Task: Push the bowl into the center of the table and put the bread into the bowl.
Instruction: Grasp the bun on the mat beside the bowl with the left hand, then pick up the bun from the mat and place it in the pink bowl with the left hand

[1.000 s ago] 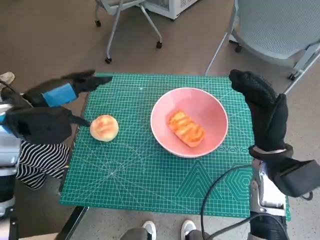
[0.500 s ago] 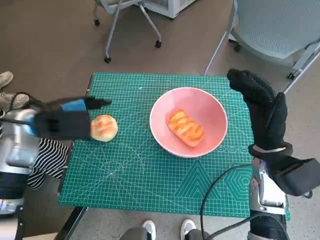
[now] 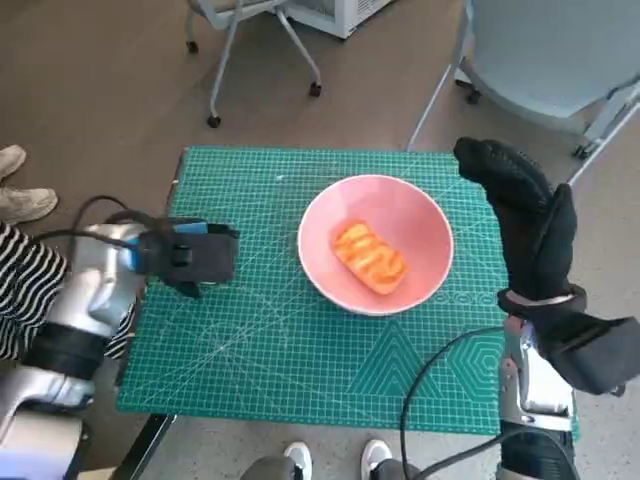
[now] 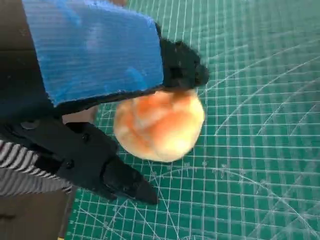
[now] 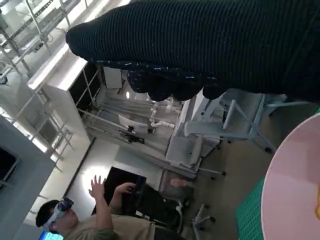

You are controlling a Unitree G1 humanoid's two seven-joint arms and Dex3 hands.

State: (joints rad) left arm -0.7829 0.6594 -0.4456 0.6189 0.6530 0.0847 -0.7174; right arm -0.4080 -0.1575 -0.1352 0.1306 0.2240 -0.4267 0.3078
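Lab: cutting mat [image 3: 300, 370], metal shelving [image 5: 45, 20].

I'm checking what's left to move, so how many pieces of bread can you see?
2. One long bread lies inside the pink bowl; one round bun sits on the mat under the left hand.

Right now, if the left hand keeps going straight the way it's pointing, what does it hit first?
Probably the round bread roll, which lies right under the left hand, between its fingers. Beyond it on the mat is the pink bowl, though depth is unclear.
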